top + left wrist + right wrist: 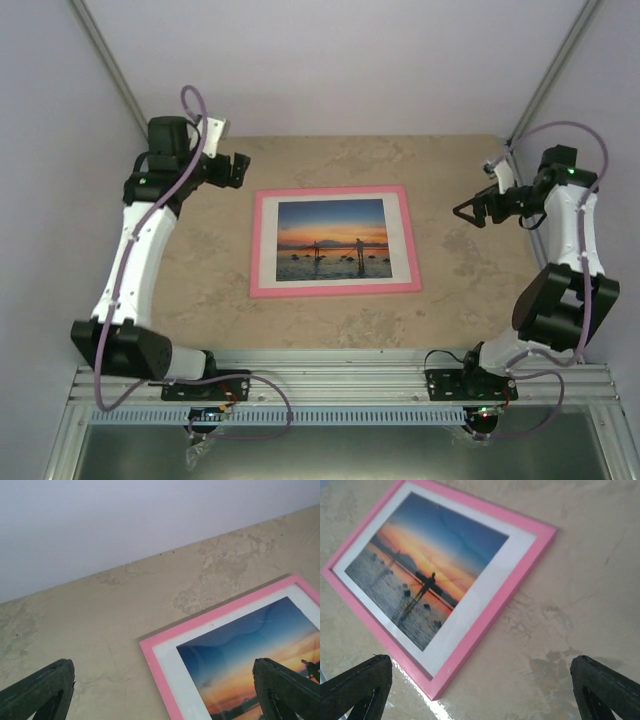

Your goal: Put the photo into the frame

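My left hand [235, 168] is spread wide and holds nothing. In its wrist view the two dark fingers [42, 690] stand far apart at the lower corners, with bare worktop [210, 280] and one corner of the frame [334, 290] between them. They touch neither. My right hand [470, 210] is just as wide open and just as empty. Its two fingers [605, 690] sit at the lower corners of its own wrist view, clear of the frame's near corner.

From above, the frame lies flat in the middle of the worktop, long sides running from 9 to 3 o'clock. My left hand hangs off its corner at about 10 o'clock, near but apart from it. My right hand hangs at about 3 o'clock, further off the frame's short side.

The photo [332, 240] lies inside the frame, picture side up, orange sky over blue water with small dark figures. White shows all round it within the pink edge, and that margin is broader on the 3 o'clock side than at 9.

By count: one frame, one photo, two hands, two fingers on each.
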Tool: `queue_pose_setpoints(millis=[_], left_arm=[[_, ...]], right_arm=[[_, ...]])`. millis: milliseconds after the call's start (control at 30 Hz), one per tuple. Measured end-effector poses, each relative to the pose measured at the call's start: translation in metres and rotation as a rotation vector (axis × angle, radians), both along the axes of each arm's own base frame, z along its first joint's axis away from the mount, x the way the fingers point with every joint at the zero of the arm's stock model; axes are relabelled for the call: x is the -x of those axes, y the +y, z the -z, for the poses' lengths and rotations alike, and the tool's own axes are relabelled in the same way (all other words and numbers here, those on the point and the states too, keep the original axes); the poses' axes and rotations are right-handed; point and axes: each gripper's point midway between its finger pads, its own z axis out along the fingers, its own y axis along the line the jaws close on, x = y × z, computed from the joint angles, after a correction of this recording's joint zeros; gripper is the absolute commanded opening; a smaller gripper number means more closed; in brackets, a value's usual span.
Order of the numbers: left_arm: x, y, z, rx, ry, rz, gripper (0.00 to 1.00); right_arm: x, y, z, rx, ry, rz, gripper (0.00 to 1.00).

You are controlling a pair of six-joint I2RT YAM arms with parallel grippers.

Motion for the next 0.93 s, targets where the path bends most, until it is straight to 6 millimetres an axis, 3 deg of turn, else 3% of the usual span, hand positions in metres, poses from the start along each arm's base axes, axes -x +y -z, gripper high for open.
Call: queue_pose_setpoints(millis=[67, 167, 267, 400, 633, 833, 933], left_arm=[[0.017, 0.002, -0.014, 0.021, -0.025, -0.014, 0.99], [0.047, 0.007, -0.02, 0.042, -0.049, -0.042, 0.99], [0.07, 0.015, -0.013, 0.045, -0.058, -0.079, 0.99], [0.088, 0.024, 0.021, 0.041, -0.008, -0.134, 0.99], [0.089, 0.036, 0.095, 0.014, 0.161, -0.218, 0.99], [0.079, 0.044, 0.116, -0.002, 0.208, -0.261, 0.99], [0.074, 0.047, 0.12, -0.004, 0.213, -0.282, 0.99]], right_arm=[[0.003, -0.002, -0.025, -0.002, -0.073, 0.01, 0.98], [0.015, -0.001, -0.047, -0.017, -0.15, 0.029, 0.98], [0.03, 0.003, -0.05, -0.032, -0.176, 0.05, 0.98], [0.049, 0.01, -0.039, -0.037, -0.212, 0.078, 0.98], [0.063, 0.013, -0.02, -0.023, -0.29, 0.136, 0.98], [0.058, 0.005, 0.01, 0.007, -0.271, 0.19, 0.98], [0.051, -0.001, 0.012, 0.015, -0.277, 0.212, 0.98]])
